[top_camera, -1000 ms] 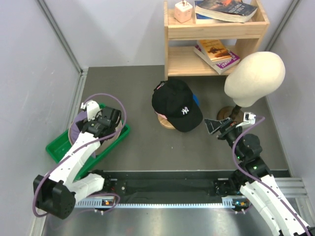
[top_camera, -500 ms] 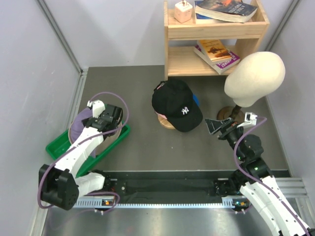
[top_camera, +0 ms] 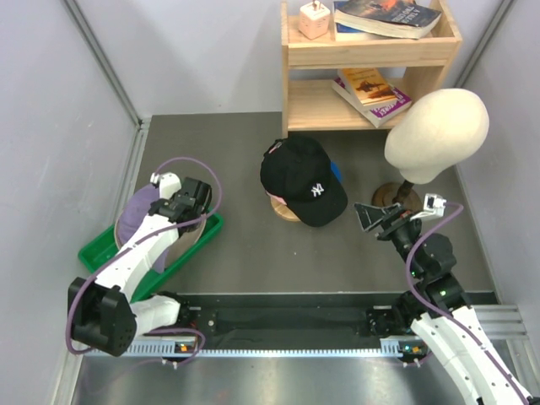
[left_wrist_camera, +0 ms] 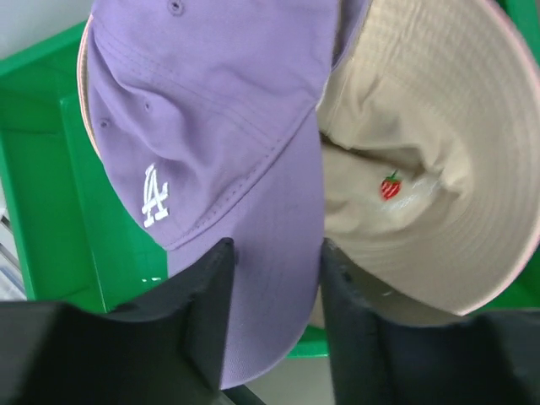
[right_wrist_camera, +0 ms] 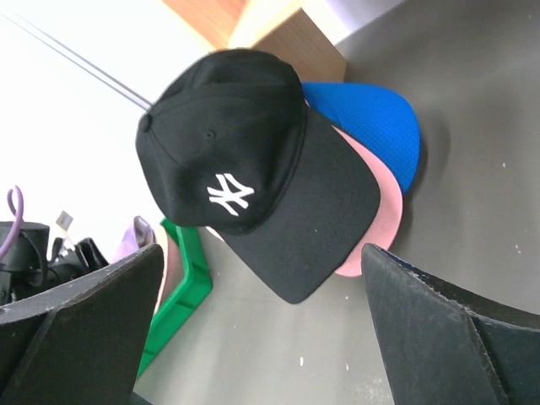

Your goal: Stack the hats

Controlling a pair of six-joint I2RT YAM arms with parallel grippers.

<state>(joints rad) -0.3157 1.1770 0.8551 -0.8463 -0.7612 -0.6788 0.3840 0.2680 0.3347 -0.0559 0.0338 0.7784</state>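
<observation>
Straddling the brim of the lavender cap [left_wrist_camera: 219,126], the left gripper [left_wrist_camera: 274,321] has a finger at each edge; whether it pinches, I cannot tell. That cap lies in the green tray [left_wrist_camera: 42,186], partly over a brimmed hat [left_wrist_camera: 422,152] showing mostly cream lining. The right gripper [right_wrist_camera: 270,337] is spread wide and empty, facing the black cap [right_wrist_camera: 228,160], which hides all but the brims of the blue cap [right_wrist_camera: 380,126] and pale pink cap [right_wrist_camera: 375,228]. On the dark grey table [top_camera: 236,152] also stand a wooden shelf [top_camera: 371,51] and a mannequin head [top_camera: 439,126].
</observation>
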